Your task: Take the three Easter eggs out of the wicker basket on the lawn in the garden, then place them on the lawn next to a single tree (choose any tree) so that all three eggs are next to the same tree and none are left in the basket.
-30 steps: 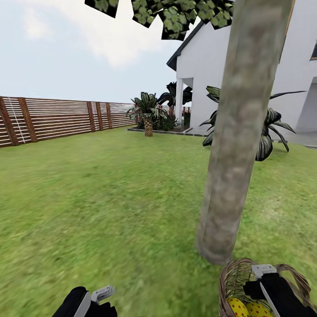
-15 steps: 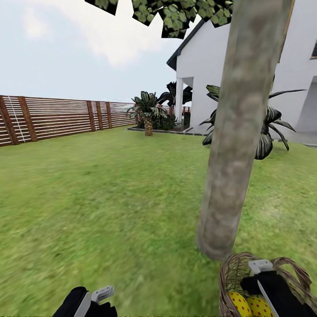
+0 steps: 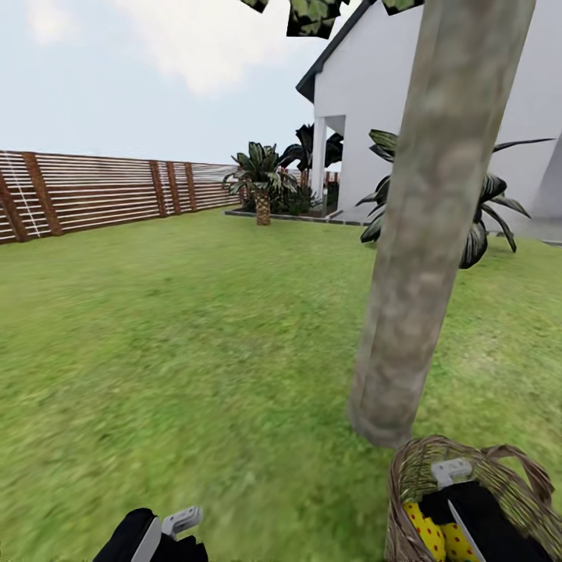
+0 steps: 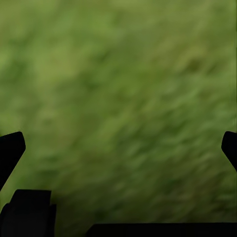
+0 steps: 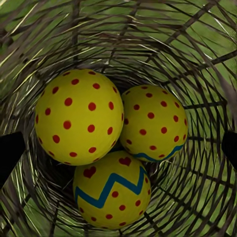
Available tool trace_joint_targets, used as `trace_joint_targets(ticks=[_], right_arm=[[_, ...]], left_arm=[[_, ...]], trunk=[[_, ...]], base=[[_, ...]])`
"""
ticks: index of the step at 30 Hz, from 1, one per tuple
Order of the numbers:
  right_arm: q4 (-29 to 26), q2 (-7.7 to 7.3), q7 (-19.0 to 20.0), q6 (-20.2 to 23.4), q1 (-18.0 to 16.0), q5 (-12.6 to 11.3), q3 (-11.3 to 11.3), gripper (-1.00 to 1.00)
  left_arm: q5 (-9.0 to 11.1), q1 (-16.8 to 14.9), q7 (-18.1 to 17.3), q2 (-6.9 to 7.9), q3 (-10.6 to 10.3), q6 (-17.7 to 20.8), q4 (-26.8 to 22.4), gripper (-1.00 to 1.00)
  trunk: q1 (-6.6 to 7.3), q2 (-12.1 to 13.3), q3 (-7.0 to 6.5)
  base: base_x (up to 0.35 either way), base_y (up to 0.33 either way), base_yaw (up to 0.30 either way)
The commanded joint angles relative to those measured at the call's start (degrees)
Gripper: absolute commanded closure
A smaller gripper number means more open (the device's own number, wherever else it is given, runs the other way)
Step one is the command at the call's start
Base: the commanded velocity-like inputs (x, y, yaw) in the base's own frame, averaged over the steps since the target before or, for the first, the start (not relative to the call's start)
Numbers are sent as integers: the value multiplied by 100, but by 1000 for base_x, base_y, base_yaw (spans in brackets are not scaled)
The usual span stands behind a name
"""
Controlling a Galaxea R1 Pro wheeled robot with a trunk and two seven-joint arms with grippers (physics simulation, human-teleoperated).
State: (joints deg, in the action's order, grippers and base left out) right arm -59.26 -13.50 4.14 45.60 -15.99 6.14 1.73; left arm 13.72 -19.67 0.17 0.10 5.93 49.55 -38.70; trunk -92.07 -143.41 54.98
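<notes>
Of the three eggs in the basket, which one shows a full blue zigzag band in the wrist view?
The egg with heart-shaped marks; the other two show mainly red dots.

The brown wicker basket (image 3: 468, 499) stands upright on the lawn (image 3: 195, 351) in the lower right of the head view, just beside the foot of the tree (image 3: 425, 234). The tree has a thick grey-brown trunk that runs up past the top of the frame. Inside the basket lie three Easter eggs (image 5: 116, 155), all touching at the bottom. They are yellow with red dots. One egg (image 5: 112, 195) shows a blue zigzag band and red hearts. The grass is green and patchy.
</notes>
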Motion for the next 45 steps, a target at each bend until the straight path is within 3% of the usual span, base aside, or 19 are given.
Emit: trace_joint_targets(ticks=[1, 32, 45], right_arm=[[-7, -7, 43, 28, -2, 62, 17, -100], [-16, -10, 42, 28, -2, 63, 14, -100], [-25, 5, 43, 28, -2, 62, 20, -100]], left_arm=[[17, -2, 1, -2, 13, 28, -6, -100], [17, 0, 2, -10, -1, 28, -6, -100], [34, -2, 1, -11, 11, 28, -3, -100]], trunk=[[-1, -4, 29], [-81, -46, 716], [-81, -46, 716]], base=[[0, 0, 0], [0, 0, 0], [122, 0, 0]])
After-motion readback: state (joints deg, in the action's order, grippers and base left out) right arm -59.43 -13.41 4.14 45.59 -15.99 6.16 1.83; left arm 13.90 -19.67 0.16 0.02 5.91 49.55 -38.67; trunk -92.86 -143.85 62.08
